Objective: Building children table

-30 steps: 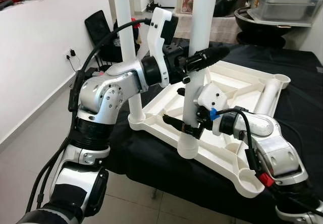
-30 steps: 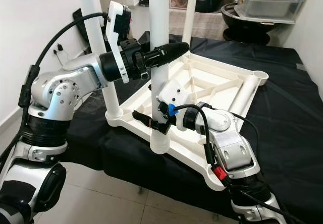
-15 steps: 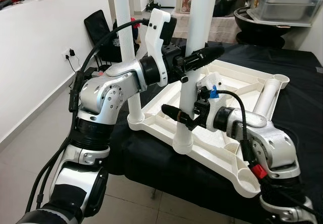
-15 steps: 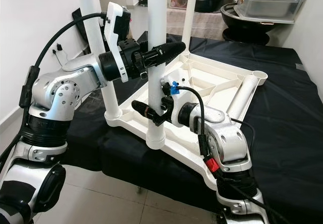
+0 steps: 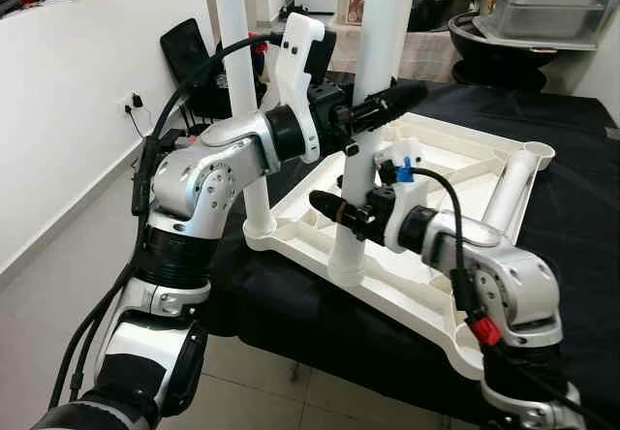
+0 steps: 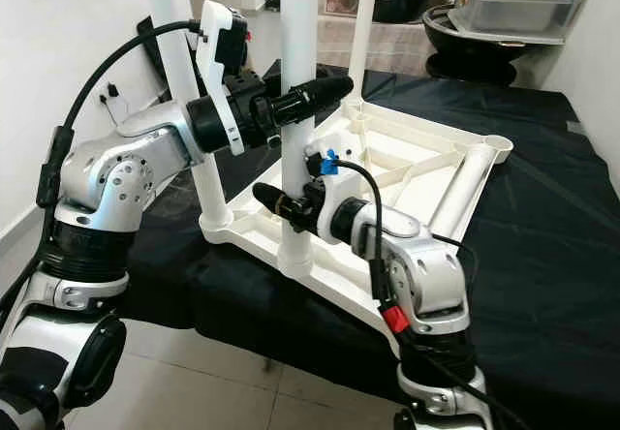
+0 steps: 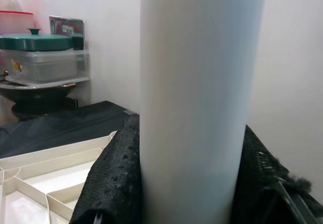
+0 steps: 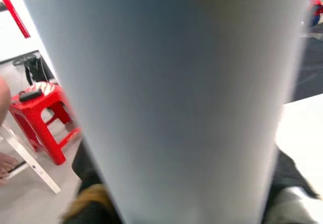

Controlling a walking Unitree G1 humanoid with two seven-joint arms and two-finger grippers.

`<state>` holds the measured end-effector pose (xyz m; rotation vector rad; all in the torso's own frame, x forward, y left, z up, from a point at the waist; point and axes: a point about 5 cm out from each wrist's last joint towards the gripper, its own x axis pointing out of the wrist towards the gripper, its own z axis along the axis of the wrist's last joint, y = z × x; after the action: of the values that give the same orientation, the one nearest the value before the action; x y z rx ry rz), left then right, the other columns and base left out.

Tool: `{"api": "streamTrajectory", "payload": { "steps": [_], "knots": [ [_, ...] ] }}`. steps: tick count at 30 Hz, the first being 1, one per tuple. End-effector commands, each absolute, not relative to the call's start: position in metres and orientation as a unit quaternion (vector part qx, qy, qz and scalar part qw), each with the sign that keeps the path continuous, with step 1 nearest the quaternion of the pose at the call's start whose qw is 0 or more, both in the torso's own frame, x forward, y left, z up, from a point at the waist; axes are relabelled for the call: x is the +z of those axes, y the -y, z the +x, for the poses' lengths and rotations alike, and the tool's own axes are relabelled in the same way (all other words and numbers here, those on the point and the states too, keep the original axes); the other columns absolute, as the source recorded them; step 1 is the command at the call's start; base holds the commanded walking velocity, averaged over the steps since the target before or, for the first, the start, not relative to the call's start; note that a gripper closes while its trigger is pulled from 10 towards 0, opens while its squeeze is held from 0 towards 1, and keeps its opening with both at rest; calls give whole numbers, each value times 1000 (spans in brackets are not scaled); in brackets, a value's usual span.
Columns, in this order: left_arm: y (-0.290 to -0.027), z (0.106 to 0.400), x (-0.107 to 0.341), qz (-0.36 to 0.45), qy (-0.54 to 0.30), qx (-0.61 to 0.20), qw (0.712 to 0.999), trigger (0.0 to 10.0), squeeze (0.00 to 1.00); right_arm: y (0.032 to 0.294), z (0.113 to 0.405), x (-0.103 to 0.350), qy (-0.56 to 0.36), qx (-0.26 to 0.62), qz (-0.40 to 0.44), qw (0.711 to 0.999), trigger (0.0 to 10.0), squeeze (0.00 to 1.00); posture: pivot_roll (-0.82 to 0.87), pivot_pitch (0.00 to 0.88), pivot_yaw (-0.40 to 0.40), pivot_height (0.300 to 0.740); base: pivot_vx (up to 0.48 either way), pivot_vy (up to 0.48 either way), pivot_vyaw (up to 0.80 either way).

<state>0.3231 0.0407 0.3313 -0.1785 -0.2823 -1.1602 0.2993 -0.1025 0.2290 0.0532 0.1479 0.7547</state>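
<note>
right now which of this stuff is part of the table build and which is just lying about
Part of the job:
- upside-down white tabletop
- white leg held upright by left gripper and right gripper
- fitted corner leg
- loose leg lying on the tabletop

Lying about:
- lidded plastic box
- red stool
- black cloth

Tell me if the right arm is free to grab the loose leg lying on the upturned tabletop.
Probably not as things stand. The right gripper is shut on the upright leg, as is the left gripper higher up. The loose leg lies uncovered by the far corner, so the path looks clear once it lets go.
</note>
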Motion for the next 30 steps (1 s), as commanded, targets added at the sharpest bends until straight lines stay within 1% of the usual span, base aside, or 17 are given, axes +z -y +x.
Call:
{"api": "streamTrajectory", "payload": {
  "steps": [1,13,14,15,18,19,20,21,23,24,25,26,27,29,30],
  "knots": [
    [-17,309,329,-86,125,-608,779,0,0,91,298,232,-71,386,28,919,0,0,-95,10,2,740,0,0,0],
    [-16,311,332,-91,136,-602,782,0,0,87,297,235,-65,379,43,922,0,0,-94,12,3,740,0,0,0],
    [-17,312,333,-93,145,-596,784,1647,1000,89,298,235,-64,373,43,925,0,0,-94,12,3,740,0,0,0],
    [-18,312,336,-95,155,-592,786,10000,1000,90,299,234,-63,366,43,927,0,0,-93,12,3,740,0,0,0],
    [-21,313,338,-97,164,-589,785,10000,1000,92,300,233,-63,360,41,930,0,0,-93,13,3,740,0,0,0],
    [-29,314,344,-106,177,-585,784,10000,1000,95,302,232,-62,351,40,934,0,0,-94,13,6,740,0,0,0],
    [-29,314,344,-106,177,-585,784,10000,1000,95,302,232,-62,351,40,934,0,0,-94,13,6,740,0,0,0],
    [-39,314,349,-117,188,-580,784,10000,1000,97,303,230,-62,343,39,936,0,0,-95,13,7,740,0,0,0],
    [-39,314,349,-117,188,-580,784,10000,1000,97,303,230,-62,343,39,936,0,0,-95,13,7,740,0,0,0],
    [-49,315,356,-130,201,-571,785,10000,1000,101,304,229,-60,333,37,940,0,0,-97,14,9,740,0,0,0],
    [-71,314,367,-149,222,-547,794,10000,1000,113,307,225,-58,305,31,950,0,0,-96,17,11,740,0,0,0],
    [-71,314,367,-149,222,-547,794,10000,1000,113,307,225,-58,305,31,950,0,0,-96,17,11,740,0,0,0],
    [-85,313,373,-160,236,-530,799,10000,1000,121,309,222,-56,285,26,956,0,0,-94,18,12,740,0,0,0],
    [-85,313,373,-160,236,-530,799,10000,1000,121,309,222,-56,285,26,956,0,0,-94,18,12,740,0,0,0],
    [-106,307,377,-164,245,-498,816,10000,1000,141,313,221,-46,242,25,969,0,0,-93,20,13,740,0,0,0]
  ]
}}
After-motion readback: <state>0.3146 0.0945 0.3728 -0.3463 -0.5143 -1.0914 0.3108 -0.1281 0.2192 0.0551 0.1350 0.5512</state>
